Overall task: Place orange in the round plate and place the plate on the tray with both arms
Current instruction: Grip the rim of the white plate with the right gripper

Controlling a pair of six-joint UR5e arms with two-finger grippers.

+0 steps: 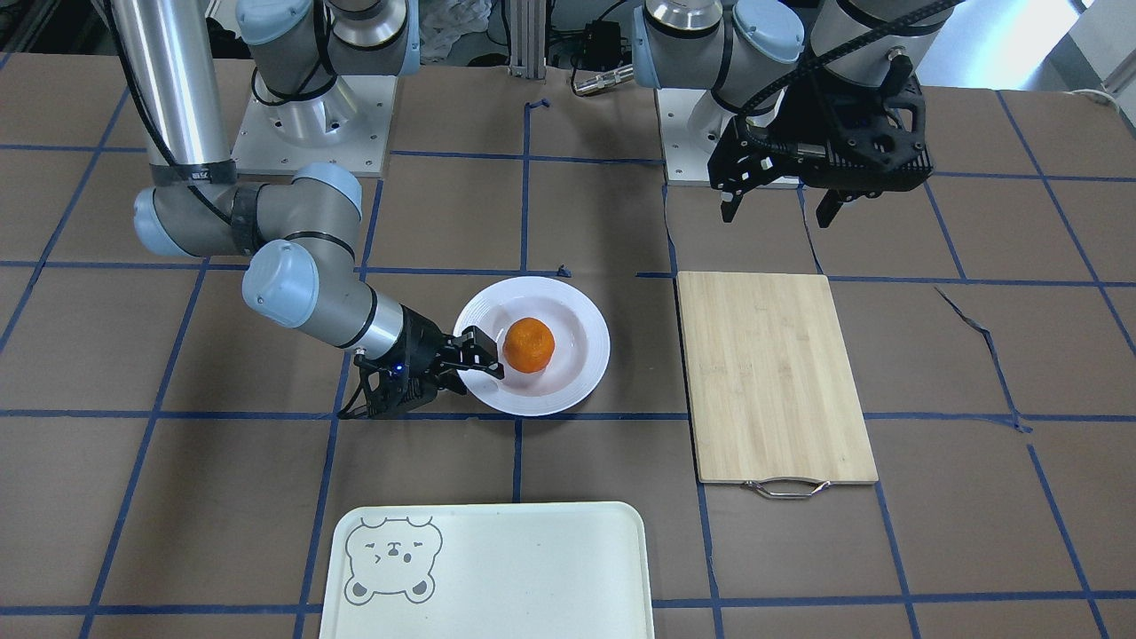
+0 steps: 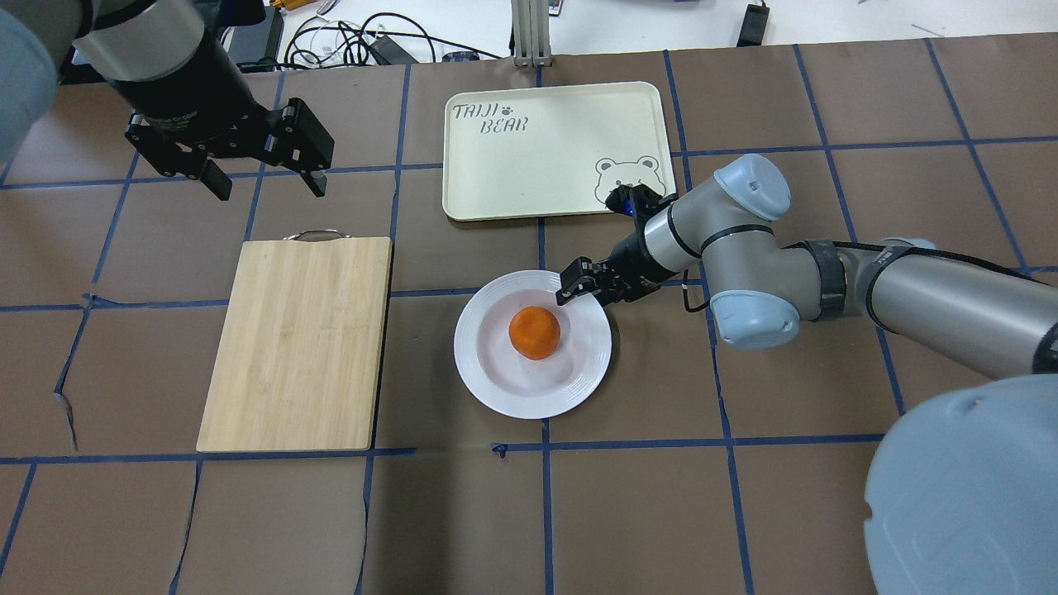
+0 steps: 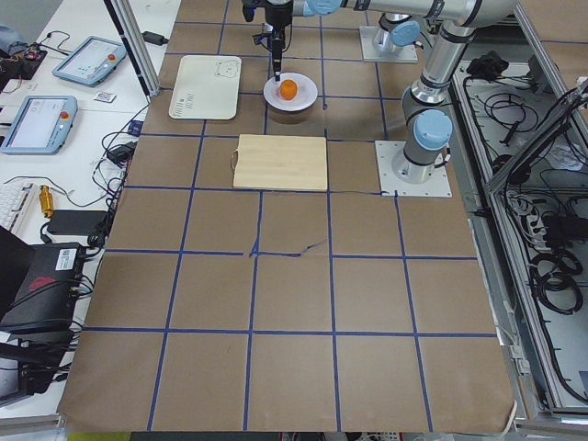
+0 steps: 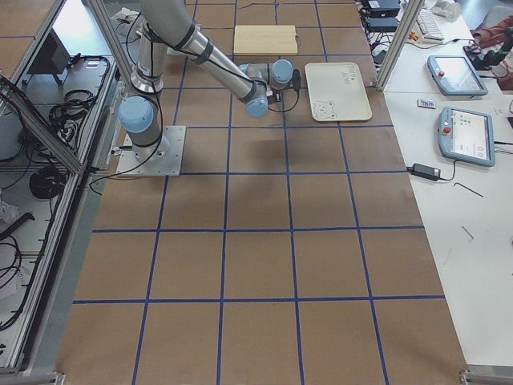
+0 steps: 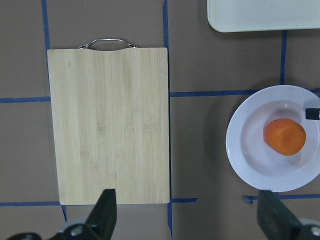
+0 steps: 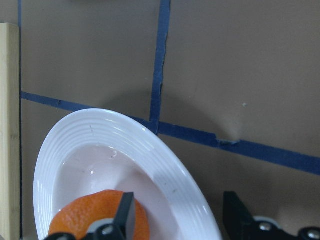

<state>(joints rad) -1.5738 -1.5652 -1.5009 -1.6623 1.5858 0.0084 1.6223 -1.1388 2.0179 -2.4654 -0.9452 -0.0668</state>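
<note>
Your right gripper (image 1: 486,357), open and empty, straddles the round plate's (image 1: 577,390) rim; close gently, keeping the orange (image 1: 529,344) level.

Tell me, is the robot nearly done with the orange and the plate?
About halfway. Done: the small bright orange fruit sits in the glossy white round plate. In hand: the right tool is open astride the plate's rim; the left tool hangs open, away near the bamboo cutting board. Left: lifting the plate, which is on the brown table, onto the pale cream bear tray.
</note>
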